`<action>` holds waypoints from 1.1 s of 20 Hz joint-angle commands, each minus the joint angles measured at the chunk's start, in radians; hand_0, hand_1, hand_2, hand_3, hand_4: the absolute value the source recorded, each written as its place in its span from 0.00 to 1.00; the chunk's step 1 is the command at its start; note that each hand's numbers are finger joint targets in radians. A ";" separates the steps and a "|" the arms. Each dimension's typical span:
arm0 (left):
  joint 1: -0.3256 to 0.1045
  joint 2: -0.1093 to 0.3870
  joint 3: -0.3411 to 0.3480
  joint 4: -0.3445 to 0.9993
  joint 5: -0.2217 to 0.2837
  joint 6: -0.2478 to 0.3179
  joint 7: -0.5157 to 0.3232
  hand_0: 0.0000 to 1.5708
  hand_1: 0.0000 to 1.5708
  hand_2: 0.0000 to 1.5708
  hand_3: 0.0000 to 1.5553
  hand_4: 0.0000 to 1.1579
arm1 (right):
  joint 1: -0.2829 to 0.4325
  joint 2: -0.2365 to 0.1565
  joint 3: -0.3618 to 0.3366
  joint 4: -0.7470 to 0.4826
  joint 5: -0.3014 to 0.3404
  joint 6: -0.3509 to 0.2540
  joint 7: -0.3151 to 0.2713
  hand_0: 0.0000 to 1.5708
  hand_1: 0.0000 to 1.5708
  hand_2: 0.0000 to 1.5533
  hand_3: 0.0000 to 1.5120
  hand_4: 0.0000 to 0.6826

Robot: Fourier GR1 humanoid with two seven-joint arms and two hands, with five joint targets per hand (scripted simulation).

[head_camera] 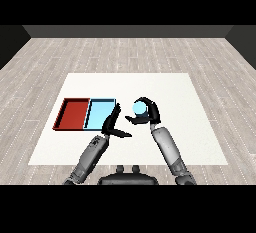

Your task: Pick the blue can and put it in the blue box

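The light blue can (139, 108) sits inside my right hand (149, 113), whose fingers and thumb curl round it, near the table's middle. The light blue tray (99, 114) lies to the left of the can, about a hand's width away. My left hand (112, 124) hovers by the blue tray's right edge with fingers straight and thumb stretched out to the right, holding nothing. Whether the can rests on the table or is lifted off it cannot be told from this view.
A red tray (71, 113) lies against the blue tray's left side. The white table (165, 87) stretches beyond and to the right of my hands, with grey wooden floor all around it.
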 commanded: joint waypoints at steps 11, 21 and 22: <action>-0.027 0.000 -0.104 0.060 0.096 0.102 -0.040 0.00 0.00 0.00 0.00 0.00 | 0.000 0.001 0.089 -0.036 -0.006 -0.028 0.008 0.94 0.94 0.94 0.92 0.90; -0.041 0.000 -0.068 0.109 0.112 0.047 -0.084 0.00 0.00 0.00 0.00 0.00 | -0.075 0.002 0.145 0.066 -0.104 -0.114 -0.042 0.93 0.93 0.93 0.92 0.90; -0.137 0.000 -0.140 0.205 0.189 0.118 -0.116 0.00 0.00 0.00 0.00 0.00 | -0.077 0.002 0.120 0.082 -0.136 -0.078 -0.059 0.93 0.93 0.93 0.92 0.92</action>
